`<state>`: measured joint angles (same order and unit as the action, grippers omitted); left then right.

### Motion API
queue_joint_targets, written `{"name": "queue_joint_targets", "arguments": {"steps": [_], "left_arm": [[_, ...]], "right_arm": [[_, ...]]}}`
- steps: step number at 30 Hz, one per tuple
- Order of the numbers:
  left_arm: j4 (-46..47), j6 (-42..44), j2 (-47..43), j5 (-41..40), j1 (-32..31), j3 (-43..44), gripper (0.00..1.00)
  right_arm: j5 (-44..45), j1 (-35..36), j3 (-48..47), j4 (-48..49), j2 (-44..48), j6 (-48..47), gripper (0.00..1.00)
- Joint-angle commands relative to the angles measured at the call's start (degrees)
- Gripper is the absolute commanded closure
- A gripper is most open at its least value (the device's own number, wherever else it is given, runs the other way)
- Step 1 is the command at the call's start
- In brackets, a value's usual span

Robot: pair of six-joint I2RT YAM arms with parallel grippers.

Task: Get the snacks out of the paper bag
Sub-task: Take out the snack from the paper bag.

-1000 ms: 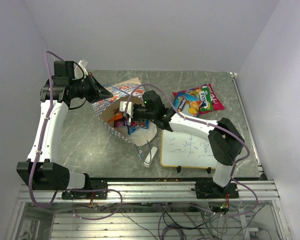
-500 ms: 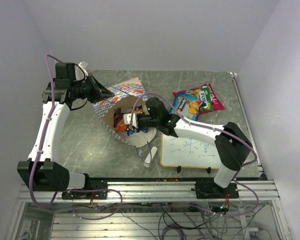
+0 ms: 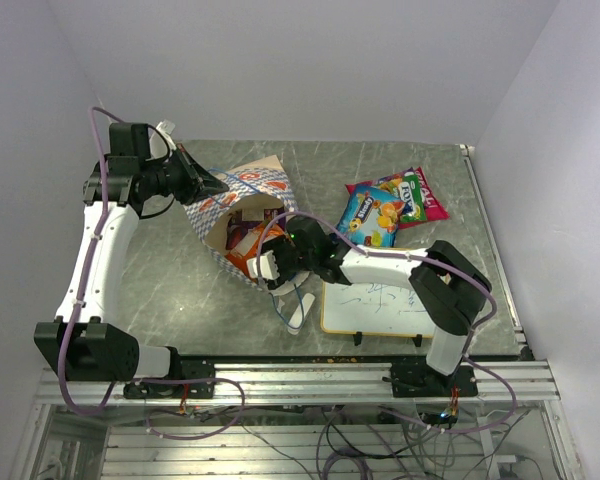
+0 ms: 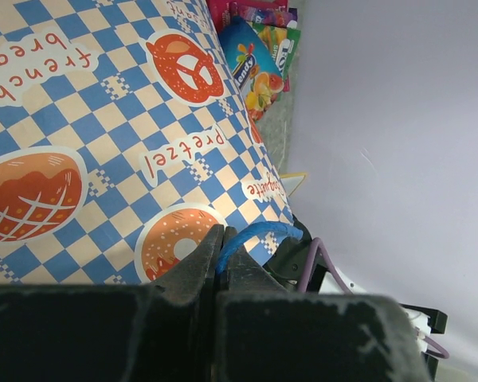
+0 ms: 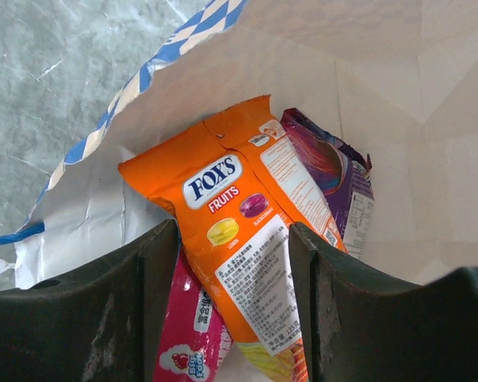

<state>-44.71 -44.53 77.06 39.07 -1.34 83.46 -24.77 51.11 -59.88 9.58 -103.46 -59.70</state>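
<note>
Left gripper (image 4: 221, 263): pinched on the blue cord (image 4: 255, 232) of the paper bag (image 4: 103, 119)
Right gripper (image 5: 233, 231): spread wide at the bag mouth, flanking the orange packet (image 5: 223, 191)
Bag: also holds purple packet (image 5: 327, 159), pink packet (image 5: 195, 334)

Plain pale walls box me in on 3 sides: back wall (image 3: 300, 60) at 12 o'clock, left wall (image 3: 20, 150) at 9, right wall (image 3: 570, 200) at 3, all w/ a faint lilac tint. My table (image 3: 170, 290) has a grey marbled top, slightly glossy. At 6 o'clock a ribbed aluminium rail (image 3: 310, 381) runs along the near edge; loose cables (image 3: 360, 440) tangle below it. Light is soft & even, shadows weak.
</note>
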Motion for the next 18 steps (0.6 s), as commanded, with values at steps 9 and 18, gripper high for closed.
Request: {"name": "queue_joint_targets", "arguments": {"steps": [9,18], "left_arm": [[-1.60,2.67,1.03,2.14,0.47,2.44,0.93],[-1.58,3.09,1.40,2.16,0.47,2.87,0.93]], "right_arm": [[2.94,0.27,-2.81,-0.50,-4.92,-7.93,0.40],[5.61,2.00,-4.25,7.48,-6.49,1.01,0.69]]}}
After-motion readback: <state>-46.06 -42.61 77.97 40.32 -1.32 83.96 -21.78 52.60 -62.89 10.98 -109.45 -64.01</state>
